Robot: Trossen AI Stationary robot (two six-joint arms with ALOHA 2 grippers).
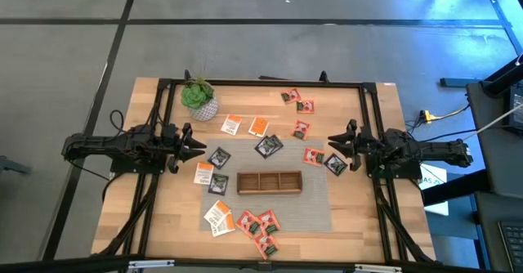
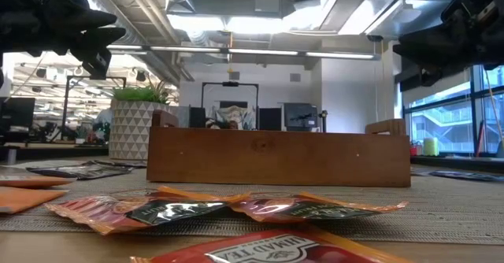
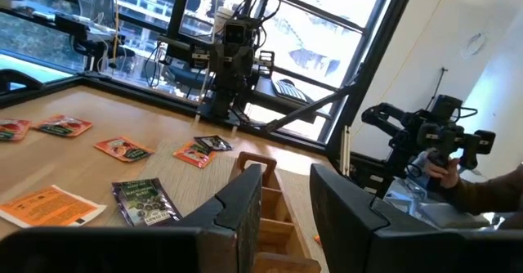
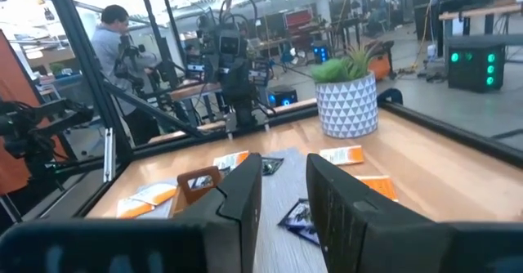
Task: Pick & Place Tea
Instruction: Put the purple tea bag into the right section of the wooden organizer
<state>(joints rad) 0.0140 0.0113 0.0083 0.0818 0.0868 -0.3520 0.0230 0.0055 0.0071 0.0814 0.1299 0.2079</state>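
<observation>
Hovering above the desk's left edge, the left gripper holds its fingers narrowly apart, empty; the right gripper, over the right edge, does likewise. Tea bags lie scattered around the wooden tray at the desk's middle, a plant near the far-left corner.

Tea sachets lie flat, scattered around the tray: orange-white, red, dark; apparently none inside it.
</observation>
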